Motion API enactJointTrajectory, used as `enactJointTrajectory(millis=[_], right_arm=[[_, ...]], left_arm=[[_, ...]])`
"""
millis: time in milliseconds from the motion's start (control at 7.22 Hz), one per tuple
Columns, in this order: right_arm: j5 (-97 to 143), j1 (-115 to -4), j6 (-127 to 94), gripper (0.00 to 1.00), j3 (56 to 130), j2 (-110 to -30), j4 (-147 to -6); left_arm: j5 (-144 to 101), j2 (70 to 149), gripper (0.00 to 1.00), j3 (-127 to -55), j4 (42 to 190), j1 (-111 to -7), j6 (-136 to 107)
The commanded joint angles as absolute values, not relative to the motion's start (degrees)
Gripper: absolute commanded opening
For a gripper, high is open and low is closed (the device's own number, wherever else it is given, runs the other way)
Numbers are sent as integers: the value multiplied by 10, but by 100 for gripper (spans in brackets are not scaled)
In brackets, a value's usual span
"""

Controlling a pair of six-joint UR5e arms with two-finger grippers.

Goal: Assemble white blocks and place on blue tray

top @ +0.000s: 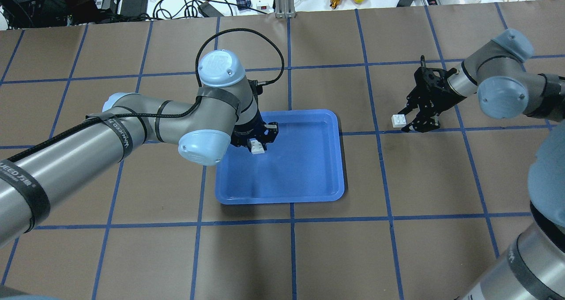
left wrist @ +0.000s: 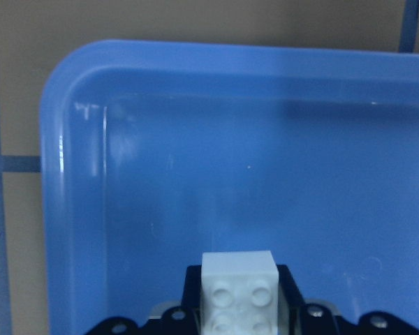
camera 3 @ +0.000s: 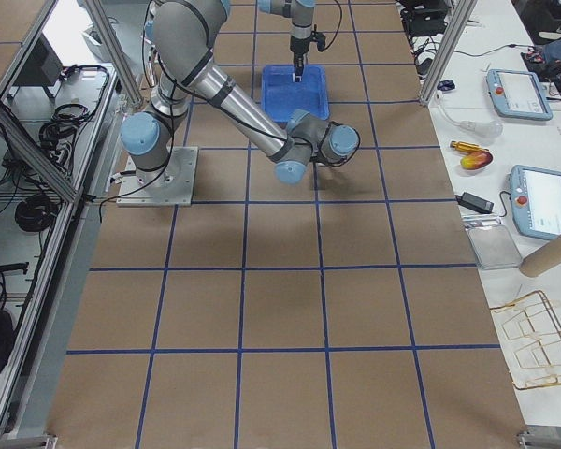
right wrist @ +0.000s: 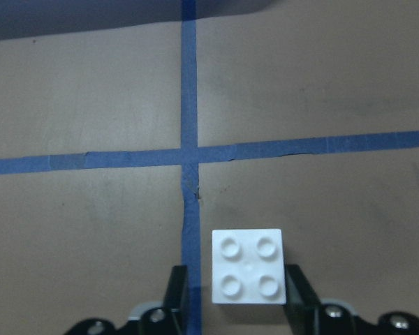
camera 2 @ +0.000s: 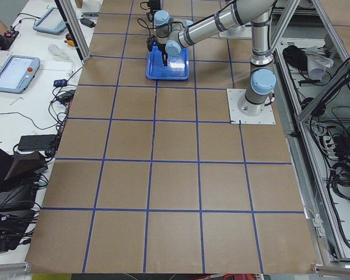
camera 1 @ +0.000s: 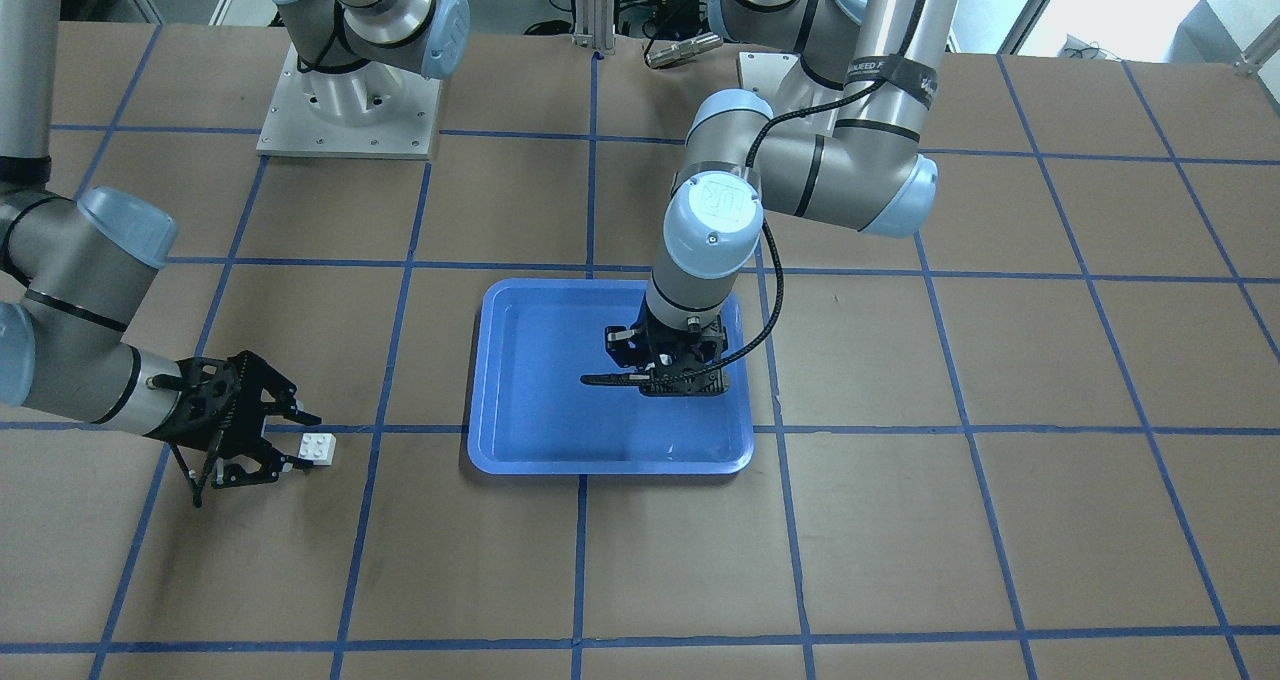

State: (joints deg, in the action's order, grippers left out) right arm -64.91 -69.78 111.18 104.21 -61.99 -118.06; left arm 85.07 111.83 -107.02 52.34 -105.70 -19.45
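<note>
Front view: left gripper (camera 1: 668, 384) hangs over tray (camera 1: 520, 400); right gripper (camera 1: 305, 444) well apart, low over table (camera 1: 900, 520). Overhead: left gripper clamps first block (top: 256, 146) above tray. Left wrist: fingers (left wrist: 193, 289) touch both block sides. Right wrist: second block (right wrist: 249, 276) sits between spread fingers (right wrist: 298, 289), gap on one side

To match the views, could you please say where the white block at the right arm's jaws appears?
Front-facing: white block left of blue tray.
Overhead: right of the tray.
Exterior left: cannot tell.
Exterior right: cannot tell.
Left wrist: not in it.
Right wrist: bottom centre.
Landmark: the tray.
</note>
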Motion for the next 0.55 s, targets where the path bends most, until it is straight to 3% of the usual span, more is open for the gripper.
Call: enactJointTrajectory(millis=[0, 415], right_arm=[[-673, -698, 1109, 0, 1042, -621, -1180], [-676, -701, 1105, 0, 1037, -641, -1180]], left_arm=[[851, 1140, 24, -1070, 504, -1084, -248], [851, 1158, 24, -1070, 498, -1106, -272]])
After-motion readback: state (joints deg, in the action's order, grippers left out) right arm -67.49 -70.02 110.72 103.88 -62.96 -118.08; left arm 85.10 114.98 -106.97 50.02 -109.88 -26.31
